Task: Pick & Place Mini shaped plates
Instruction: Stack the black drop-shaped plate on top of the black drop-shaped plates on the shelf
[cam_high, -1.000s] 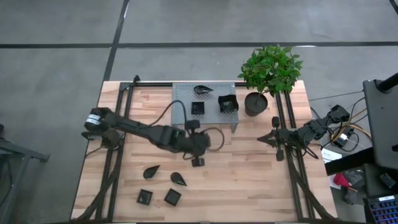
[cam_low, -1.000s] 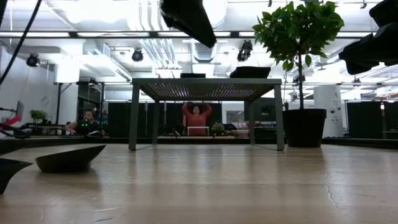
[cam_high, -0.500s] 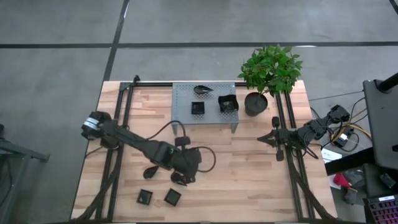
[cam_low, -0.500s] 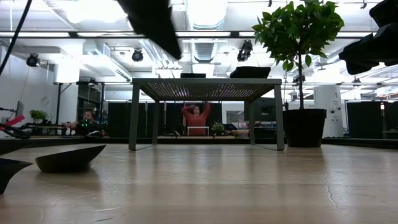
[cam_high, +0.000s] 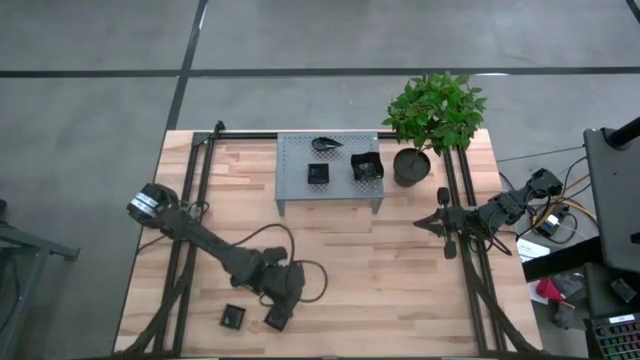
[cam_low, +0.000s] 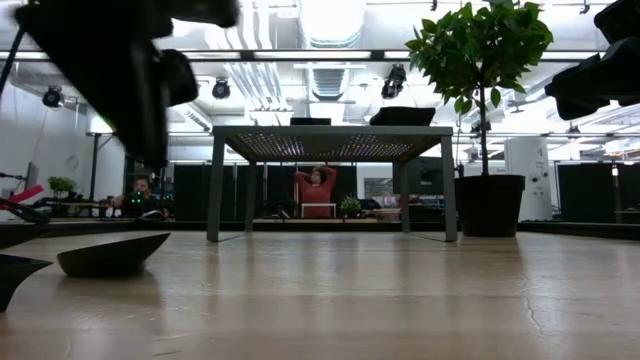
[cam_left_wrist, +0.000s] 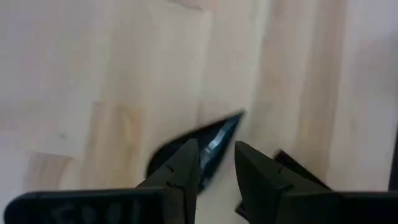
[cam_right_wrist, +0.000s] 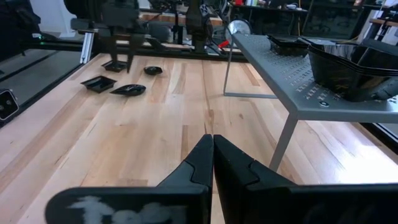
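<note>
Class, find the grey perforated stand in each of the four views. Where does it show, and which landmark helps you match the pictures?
High view: the grey perforated stand is at the table's far edge, near the middle.
Low view: centre of the picture, seen side-on on its legs.
Left wrist view: not in it.
Right wrist view: right side.
Landmark: the wavy-edged dish on it.

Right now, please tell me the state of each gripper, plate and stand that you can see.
left gripper: fingers open, empty, over the teardrop plate
teardrop plate: lying on the table
right gripper: fingers shut, empty
grey stand: upright, three plates on top
square plates: two, flat on the table
</note>
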